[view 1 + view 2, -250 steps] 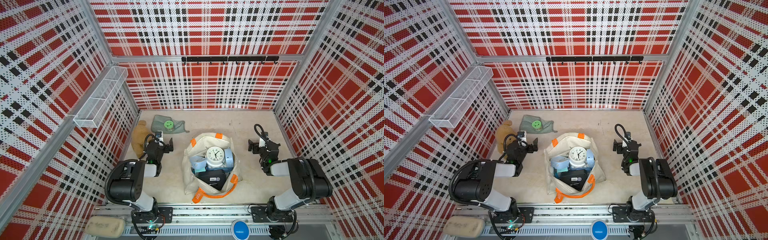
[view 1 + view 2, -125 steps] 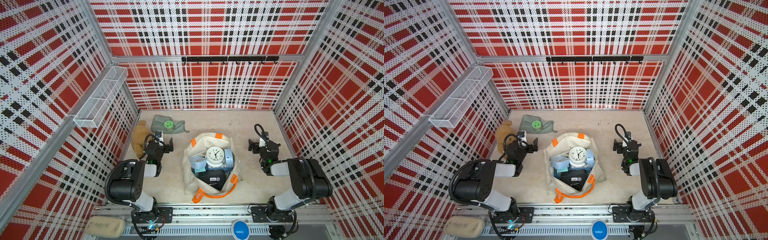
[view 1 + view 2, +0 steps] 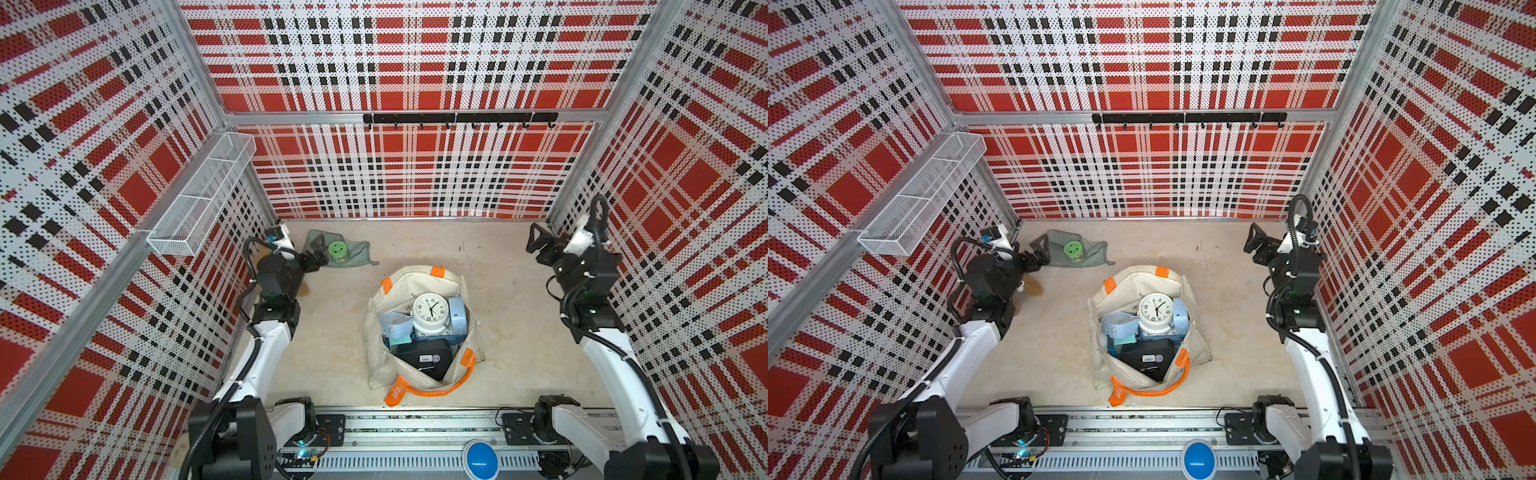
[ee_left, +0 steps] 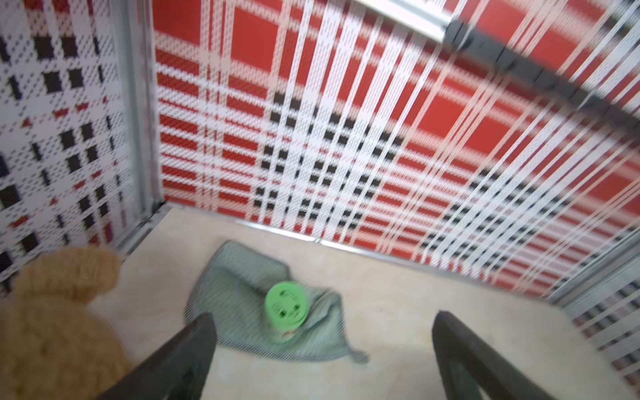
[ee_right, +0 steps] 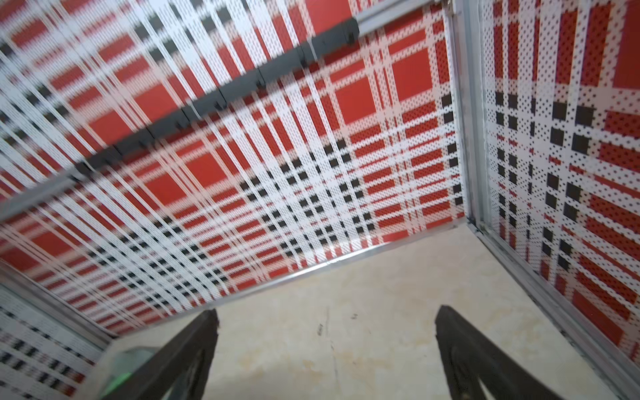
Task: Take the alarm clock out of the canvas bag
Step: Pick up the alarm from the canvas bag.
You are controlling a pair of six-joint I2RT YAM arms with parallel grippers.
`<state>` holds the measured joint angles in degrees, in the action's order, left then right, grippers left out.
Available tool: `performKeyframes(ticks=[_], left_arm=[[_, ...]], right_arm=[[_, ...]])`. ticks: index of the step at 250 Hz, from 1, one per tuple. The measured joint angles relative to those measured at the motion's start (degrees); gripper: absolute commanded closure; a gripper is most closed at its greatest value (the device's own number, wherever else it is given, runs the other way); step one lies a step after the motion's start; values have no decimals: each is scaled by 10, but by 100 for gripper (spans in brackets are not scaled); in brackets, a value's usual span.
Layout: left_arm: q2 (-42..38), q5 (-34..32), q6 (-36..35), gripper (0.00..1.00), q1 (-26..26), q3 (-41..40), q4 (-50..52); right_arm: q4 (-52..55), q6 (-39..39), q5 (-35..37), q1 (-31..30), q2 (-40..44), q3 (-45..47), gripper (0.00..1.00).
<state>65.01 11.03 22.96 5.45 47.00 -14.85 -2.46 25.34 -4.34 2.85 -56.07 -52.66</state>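
Bag (image 3: 415, 282): cream, orange straps.
Clock (image 3: 431, 308): white, black numerals.
Cloth (image 3: 356, 254): grey-green.
Lid (image 3: 337, 250): green.
Walls (image 3: 415, 62): red, white, black plaid.

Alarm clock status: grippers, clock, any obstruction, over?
Left gripper open, empty, near green cloth. Right gripper open, empty, away from canvas bag. White alarm clock face-up on top inside bag. Nothing covering it; blue items crowd beside it.

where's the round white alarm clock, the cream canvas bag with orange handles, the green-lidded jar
round white alarm clock (image 3: 431, 308): a top view, dial
cream canvas bag (image 3: 415, 279): a top view, middle of the floor
green-lidded jar (image 4: 286, 304): left wrist view, lid
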Motion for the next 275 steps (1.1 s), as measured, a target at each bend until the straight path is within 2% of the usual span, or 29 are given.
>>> performKeyframes(ticks=[18,39,52,63,79,110,143,174,195,212,241,275], left_arm=[[-1,49,84,1,24,33,40],[13,123,175,0,65,27,53],[24,147,207,1,77,22,85],[24,148,209,1,68,22,136],[13,125,195,1,22,45,238],[-2,42,144,1,-134,179,434],[-9,-65,128,1,-311,317,589],[-1,-154,142,1,-434,370,734],[12,-195,160,1,-477,371,808],[17,-213,174,1,-491,356,844],[17,-223,193,1,-488,316,866],[17,-209,206,1,-472,282,851]], right_arm=[[55,29,-42,1,5,-42,0],[138,38,-78,-15,1,-93,1],[195,33,-85,-38,-8,-129,2],[242,21,-85,-67,-16,-159,4],[307,1,-82,-115,-29,-202,6],[427,-31,-47,-228,-57,-277,10],[536,-46,28,-360,-102,-354,14],[617,-47,103,-468,-155,-414,15],[661,-41,151,-524,-192,-446,16],[689,-32,186,-558,-220,-466,16],[716,-11,223,-590,-256,-485,21],[722,17,231,-598,-279,-485,22]])
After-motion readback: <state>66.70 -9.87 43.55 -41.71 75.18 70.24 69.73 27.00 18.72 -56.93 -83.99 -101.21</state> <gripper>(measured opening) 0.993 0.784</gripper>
